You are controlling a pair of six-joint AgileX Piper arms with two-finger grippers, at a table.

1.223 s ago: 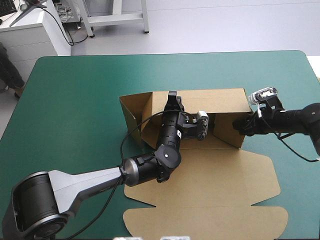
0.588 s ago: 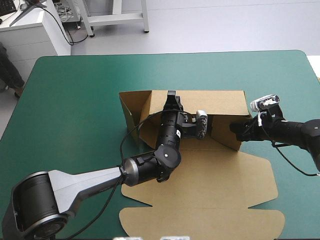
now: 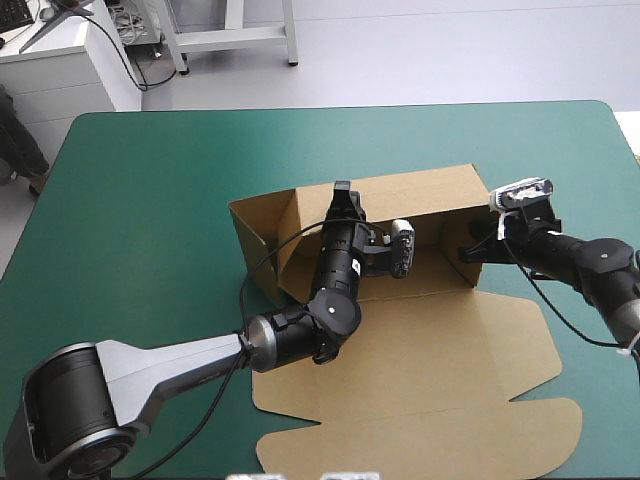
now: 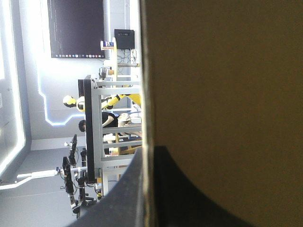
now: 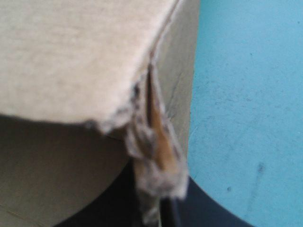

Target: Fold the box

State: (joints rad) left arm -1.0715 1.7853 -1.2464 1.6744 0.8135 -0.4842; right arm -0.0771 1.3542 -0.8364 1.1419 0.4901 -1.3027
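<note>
Brown cut-board box point(image 3: 450, 345) stood with walls raised, lid flat | black-fingered left gripper point(image 3: 343, 192) pinched its far wall | right gripper point(image 3: 472, 250) pinched its end wall

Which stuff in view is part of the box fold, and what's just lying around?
In the job:
- box, walls raised, lid flat on the table
- left gripper, shut on the far wall's edge
- right gripper, shut on the right end wall

Lying about:
- no loose item seen; only the teal-green cover under the box
</note>
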